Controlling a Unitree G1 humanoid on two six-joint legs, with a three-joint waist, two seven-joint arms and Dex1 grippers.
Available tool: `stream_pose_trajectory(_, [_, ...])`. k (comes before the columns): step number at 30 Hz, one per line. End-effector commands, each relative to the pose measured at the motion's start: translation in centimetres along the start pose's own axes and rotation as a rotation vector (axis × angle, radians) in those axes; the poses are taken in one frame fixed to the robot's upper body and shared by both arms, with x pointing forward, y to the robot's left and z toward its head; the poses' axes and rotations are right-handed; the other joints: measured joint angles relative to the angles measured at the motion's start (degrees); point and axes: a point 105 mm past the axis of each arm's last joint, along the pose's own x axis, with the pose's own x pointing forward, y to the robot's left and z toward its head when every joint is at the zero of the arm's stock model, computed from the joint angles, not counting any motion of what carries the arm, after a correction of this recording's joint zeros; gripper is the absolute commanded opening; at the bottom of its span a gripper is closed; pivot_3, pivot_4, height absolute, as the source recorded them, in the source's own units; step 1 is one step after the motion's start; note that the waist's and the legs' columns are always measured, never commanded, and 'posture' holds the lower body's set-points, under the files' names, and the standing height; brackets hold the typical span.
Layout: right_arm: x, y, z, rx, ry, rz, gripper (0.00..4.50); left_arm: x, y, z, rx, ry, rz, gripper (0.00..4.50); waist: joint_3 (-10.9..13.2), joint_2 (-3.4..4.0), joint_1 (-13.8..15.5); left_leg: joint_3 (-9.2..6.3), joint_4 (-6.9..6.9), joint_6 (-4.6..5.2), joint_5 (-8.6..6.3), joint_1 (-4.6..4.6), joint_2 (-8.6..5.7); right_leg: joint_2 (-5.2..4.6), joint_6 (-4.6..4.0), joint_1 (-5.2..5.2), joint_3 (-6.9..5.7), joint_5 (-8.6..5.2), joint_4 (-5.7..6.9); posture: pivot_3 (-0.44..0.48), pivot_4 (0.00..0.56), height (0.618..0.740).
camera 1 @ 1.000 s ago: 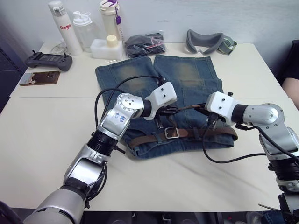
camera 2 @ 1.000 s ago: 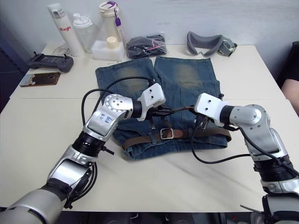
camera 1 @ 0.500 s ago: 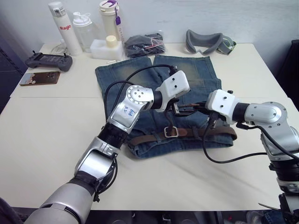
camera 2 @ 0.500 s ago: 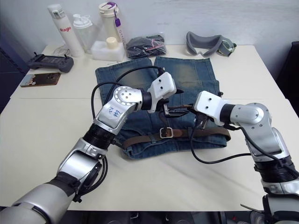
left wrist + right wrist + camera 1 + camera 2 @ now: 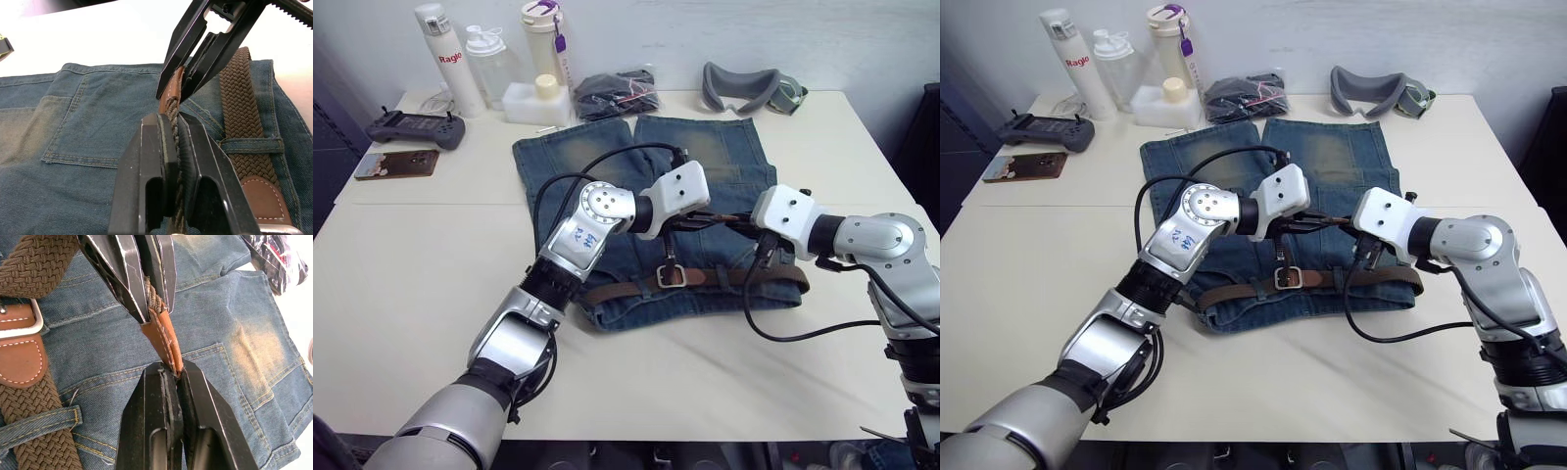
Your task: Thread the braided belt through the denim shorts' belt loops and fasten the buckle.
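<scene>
belt (image 5: 705,276): already runs along the shorts' (image 5: 607,162) waistband, under at least one loop (image 5: 252,145); free tail lifted above the shorts, roughly 12 o'clock of the buckle (image 5: 670,277).
left gripper (image 5: 172,147): clamped on the braided part of the tail, just behind the leather tip (image 5: 164,340).
right gripper (image 5: 170,377): pinched shut on the very end of that leather tip; the two grippers meet nose to nose over the middle of the shorts.
step: we read this as a hand-over / regrip of the tail before feeding it into the buckle frame.
how to do it well: we keep one grip firm until the other is sure, never both loose. We keep the tail flat, no twist, leather face up. We aim the tip at the buckle from its 9 o'clock side, low and near-parallel to the waistband.
watch: pulling up lifts the waistband and drags the buckle off line; we'd keep the pull along the belt.
unknown: whether all loops are threaded; arms hide part of the waistband.
</scene>
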Motion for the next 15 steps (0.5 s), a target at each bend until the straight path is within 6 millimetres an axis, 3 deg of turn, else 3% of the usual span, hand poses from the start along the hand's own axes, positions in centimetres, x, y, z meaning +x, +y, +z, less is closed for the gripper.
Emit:
stream_pose_trajectory(1, [-0.9, -0.6, 1.7, -0.011, -0.067, -0.04, 0.0, -0.1, 0.1, 0.6, 0.028, -0.015, -0.003, 0.04, 0.0, 0.0, 0.0, 0.0, 0.02, 0.0, 0.0, 0.0, 0.0, 0.0, 0.0, -0.01, 0.01, 0.0, 0.03, 0.0, 0.15, 0.681])
stream_pose_trajectory(2, [-0.9, -0.4, 1.8, 0.003, -0.078, -0.036, 0.0, -0.1, 0.1, 0.5, 0.026, -0.012, -0.004, 0.04, 0.0, 0.0, 0.0, 0.01, 0.04, 0.0, 0.0, 0.0, 0.0, 0.0, -0.01, -0.02, 0.02, 0.0, 0.06, 0.0, 0.15, 0.681])
stream_pose_trajectory(3, [-1.0, -0.1, 1.8, 0.021, -0.085, -0.025, 0.77, -0.2, 0.1, 0.4, 0.025, -0.009, -0.005, 0.0, 0.0, 0.0, 0.0, 0.01, 0.05, 0.0, 0.01, 0.0, 0.0, 0.0, -0.01, -0.03, 0.02, -0.01, 0.1, 0.0, 0.15, 0.681])
stream_pose_trajectory(5, [-1.1, 1.2, 1.3, 0.032, -0.068, 0.009, 1.43, -0.4, 0.3, 0.0, 0.028, 0.005, -0.001, 0.0, 0.0, 0.0, 0.0, 0.03, 0.07, -0.01, 0.03, 0.0, 0.0, 0.0, -0.01, -0.07, 0.06, -0.01, 0.17, 0.0, 0.15, 0.681])
stream_pose_trajectory(10, [0.1, 5.5, 2.0, 0.071, -0.081, 0.084, 4.1, -1.2, 0.8, -1.3, 0.036, 0.048, 0.005, 0.0, 0.0, -0.01, -0.2, 0.07, 0.07, -0.08, 0.1, -0.01, 0.0, 0.01, -0.05, -0.17, 0.13, -0.02, 0.33, 0.0, 0.15, 0.681])
stream_pose_trajectory(11, [0.4, 6.1, 1.5, 0.051, -0.055, 0.094, 4.42, -1.3, 1.0, -1.4, 0.036, 0.05, 0.008, 0.0, 0.0, -0.02, -0.1, 0.13, 0.08, -0.09, 0.11, -0.04, -0.01, 0.01, -0.06, -0.26, 0.21, -0.02, 0.44, 0.0, 0.15, 0.681])
stream_pose_trajectory(15, [1.4, 7.8, -0.8, -0.02, 0.02, 0.071, 4.48, -1.5, 1.3, -1.8, 0.061, 0.067, 0.012, 0.0, 0.0, -0.07, -0.1, 0.12, 0.29, -0.13, 0.16, -0.05, 0.0, 0.01, -0.13, -0.33, 0.21, -0.06, 0.71, 0.0, 0.15, 0.681])
